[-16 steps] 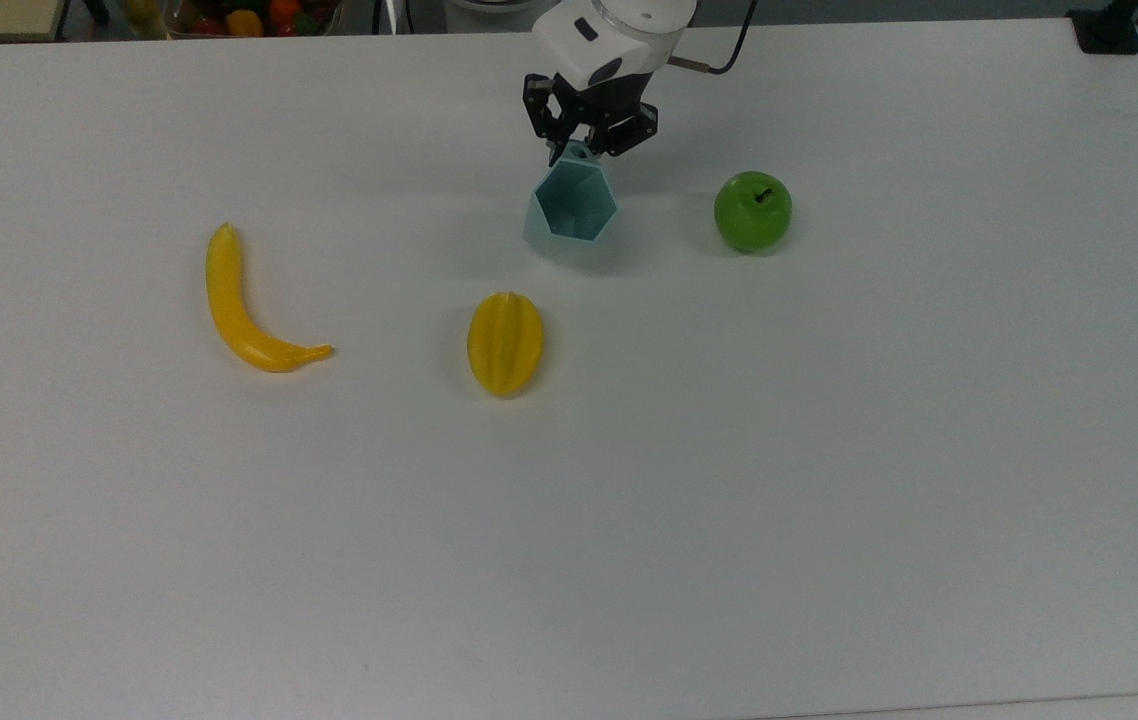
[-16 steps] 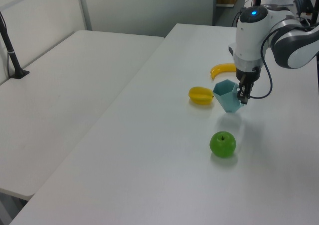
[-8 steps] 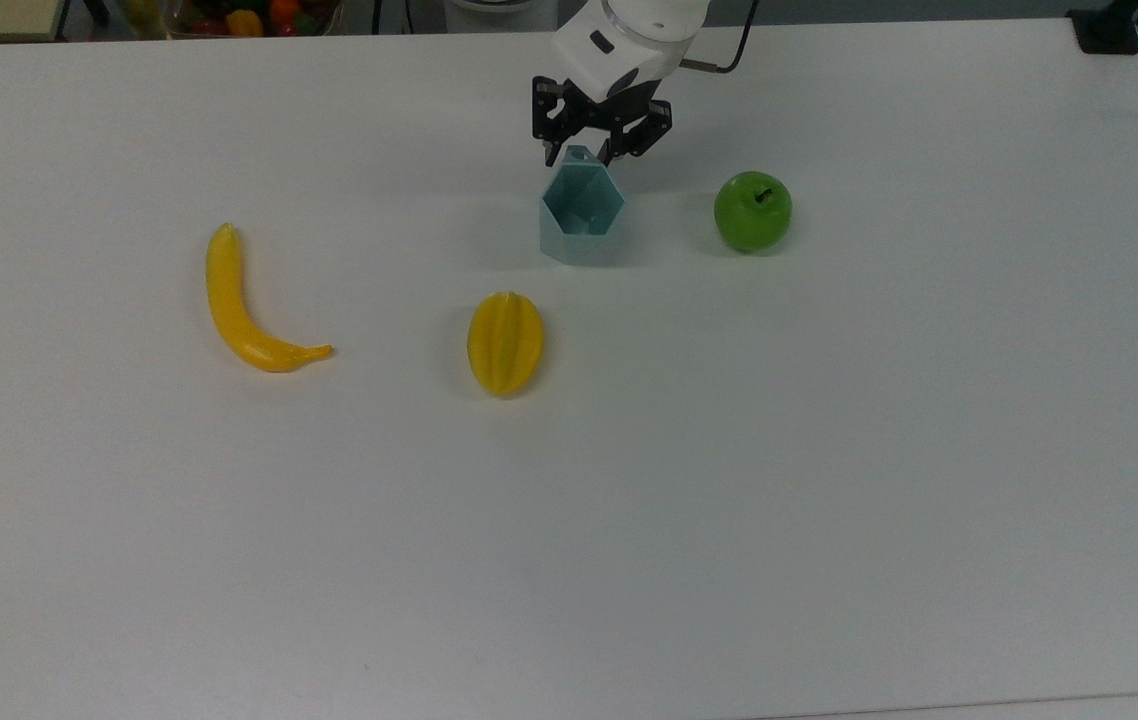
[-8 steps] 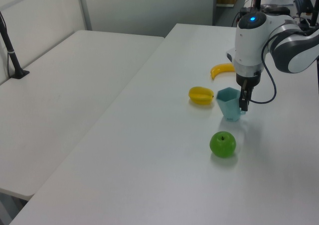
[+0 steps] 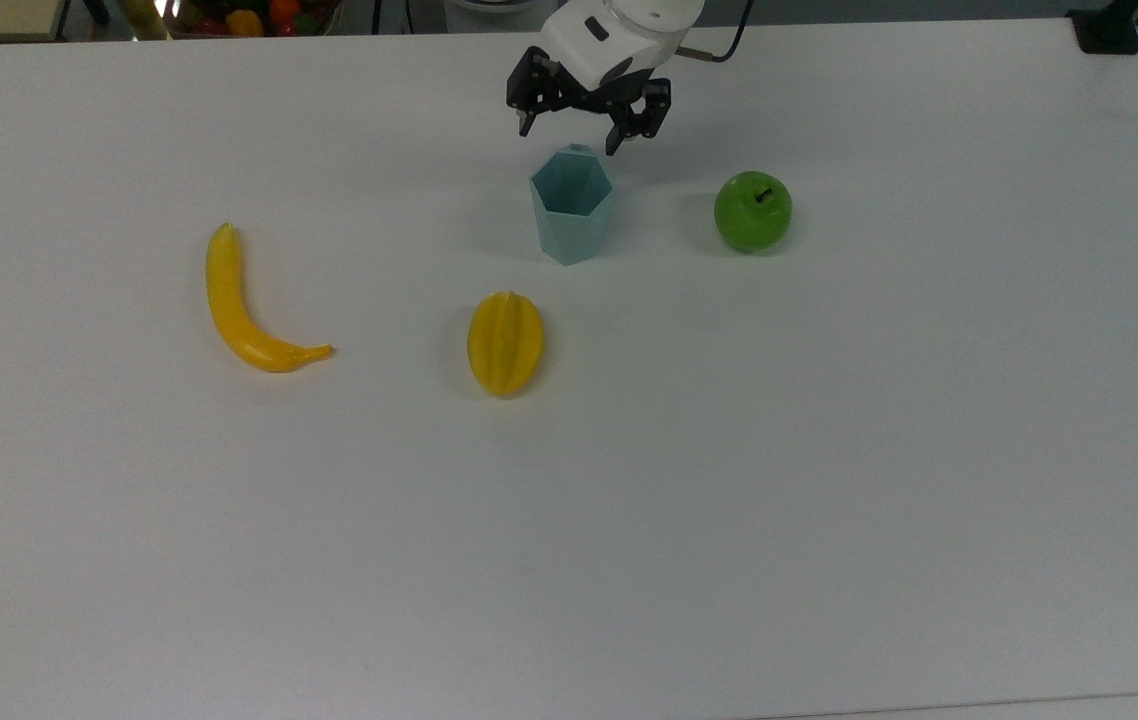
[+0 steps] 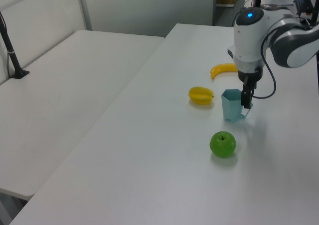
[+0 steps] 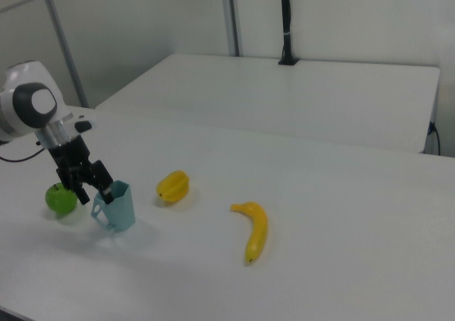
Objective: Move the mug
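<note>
On the white table (image 5: pixel 829 500) the mug (image 5: pixel 572 204) stands upright, mouth up, near the far edge in the top view. Gripper (image 5: pixel 571 127) sits at the mug's 12 o'clock in the top view — fingers spread wide, holding nothing, tips flanking the tab handle side without a visible grip. Apple (image 5: pixel 752 210) lies at the mug's 3 o'clock, near but apart. Starfruit (image 5: pixel 505 342) lies at about 7 o'clock, apart from the mug. Banana (image 5: pixel 239 310) lies at about 8 o'clock — well apart. Left view: gripper (image 6: pixel 246 100) beside the mug (image 6: pixel 231 105), over its rim edge.
</note>
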`<action>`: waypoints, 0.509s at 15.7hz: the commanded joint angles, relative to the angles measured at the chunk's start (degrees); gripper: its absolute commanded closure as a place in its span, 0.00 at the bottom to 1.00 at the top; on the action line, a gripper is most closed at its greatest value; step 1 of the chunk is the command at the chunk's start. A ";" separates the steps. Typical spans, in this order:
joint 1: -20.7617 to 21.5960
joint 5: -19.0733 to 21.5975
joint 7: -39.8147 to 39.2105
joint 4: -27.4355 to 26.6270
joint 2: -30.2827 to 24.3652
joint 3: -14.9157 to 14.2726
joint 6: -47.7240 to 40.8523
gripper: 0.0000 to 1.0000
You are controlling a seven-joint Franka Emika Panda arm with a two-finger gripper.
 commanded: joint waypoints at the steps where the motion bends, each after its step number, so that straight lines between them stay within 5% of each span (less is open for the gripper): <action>1: -2.21 6.91 -8.09 10.45 -0.66 -1.58 -7.74 0.00; 4: -8.63 14.57 -14.87 20.23 -0.48 -1.67 -11.00 0.00; 8: -14.18 15.46 -19.09 23.67 -1.54 -1.76 -12.93 0.00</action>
